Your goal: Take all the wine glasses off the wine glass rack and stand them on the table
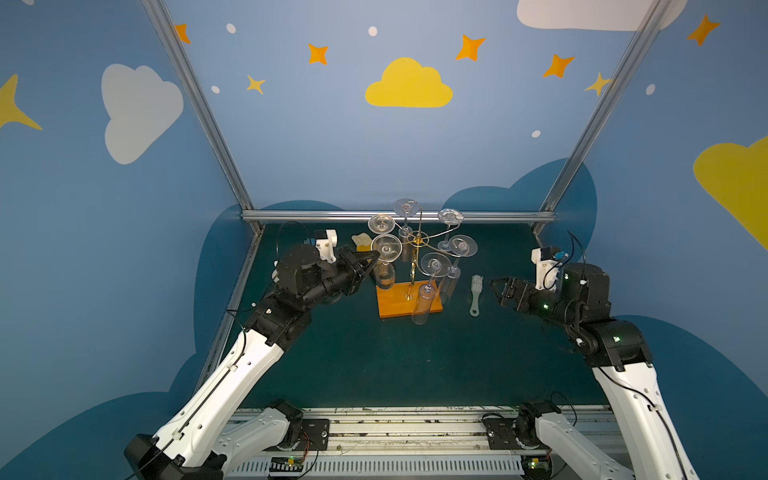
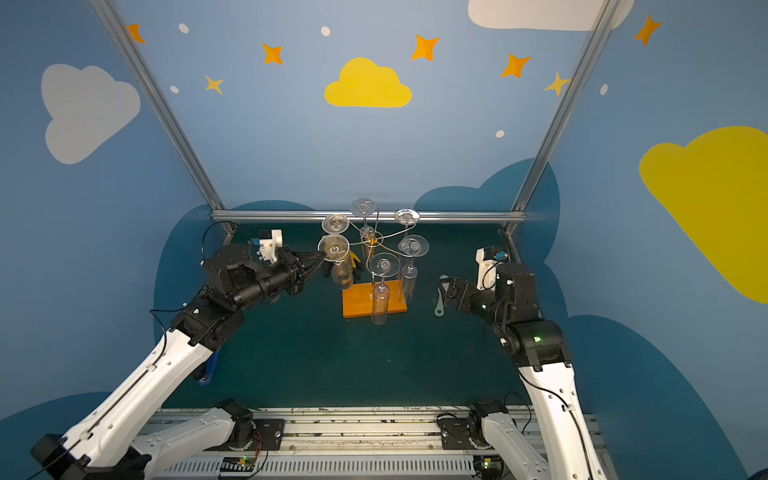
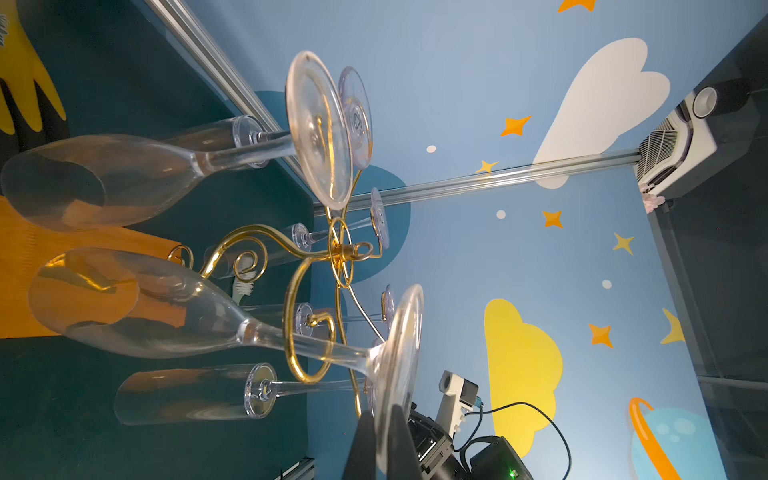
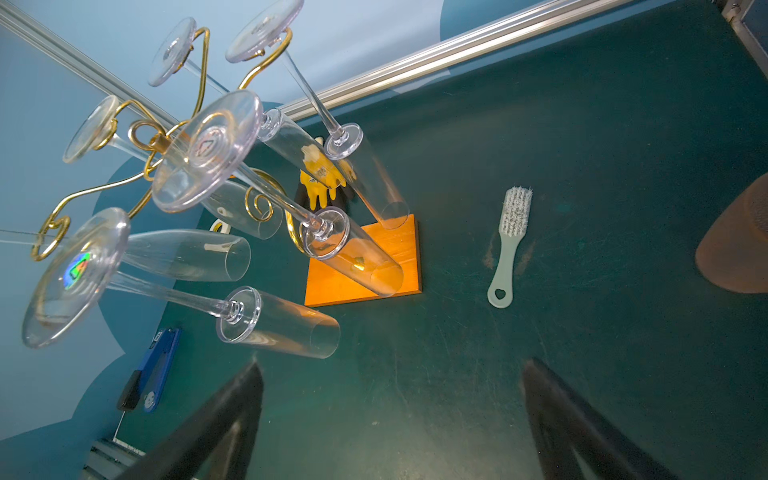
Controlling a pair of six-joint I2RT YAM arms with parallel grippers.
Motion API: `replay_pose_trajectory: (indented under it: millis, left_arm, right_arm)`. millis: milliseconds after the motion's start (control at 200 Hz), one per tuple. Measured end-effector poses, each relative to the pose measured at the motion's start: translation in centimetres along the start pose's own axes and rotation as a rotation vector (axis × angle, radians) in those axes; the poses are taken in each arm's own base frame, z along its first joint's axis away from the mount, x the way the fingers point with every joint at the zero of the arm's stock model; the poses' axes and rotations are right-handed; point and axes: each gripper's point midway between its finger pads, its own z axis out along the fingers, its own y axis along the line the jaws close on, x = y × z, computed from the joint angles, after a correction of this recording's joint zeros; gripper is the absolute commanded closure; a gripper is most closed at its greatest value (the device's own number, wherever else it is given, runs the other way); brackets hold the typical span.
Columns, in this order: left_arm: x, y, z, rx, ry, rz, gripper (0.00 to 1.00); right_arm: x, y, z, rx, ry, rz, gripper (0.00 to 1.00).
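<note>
The left gripper (image 1: 375, 255) is closed on the foot rim of the glass (image 1: 386, 248). The glass hangs bowl-down at the left side of the rack (image 1: 392, 305), its stem inside a gold curl. Lift the foot slightly, then draw the stem out through the curl's open side. Move slowly, because a pinch on a thin rim may slip. The right gripper (image 1: 498, 293) is wide open, empty and well apart.

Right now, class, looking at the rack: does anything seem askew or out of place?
One wine glass looks tilted against its neighbours on the wine glass rack, its foot pinched by the left end effector. A brush and a yellow glove lie nearby.
</note>
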Motion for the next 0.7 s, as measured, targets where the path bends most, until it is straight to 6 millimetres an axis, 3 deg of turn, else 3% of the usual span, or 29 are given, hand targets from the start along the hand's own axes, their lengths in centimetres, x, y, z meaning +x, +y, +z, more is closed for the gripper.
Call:
replay_pose_trajectory:
  millis: [440, 701]
  left_arm:
    - [-1.1, 0.4, 0.3, -0.024, -0.059, 0.002, 0.97]
    - [-1.5, -0.2, 1.6, -0.026, -0.045, 0.018, 0.97]
  right_arm:
    - [0.1, -0.2, 0.3, 0.009, 0.009, 0.017, 0.05]
    - [0.0, -0.2, 0.4, 0.011, 0.013, 0.019, 0.05]
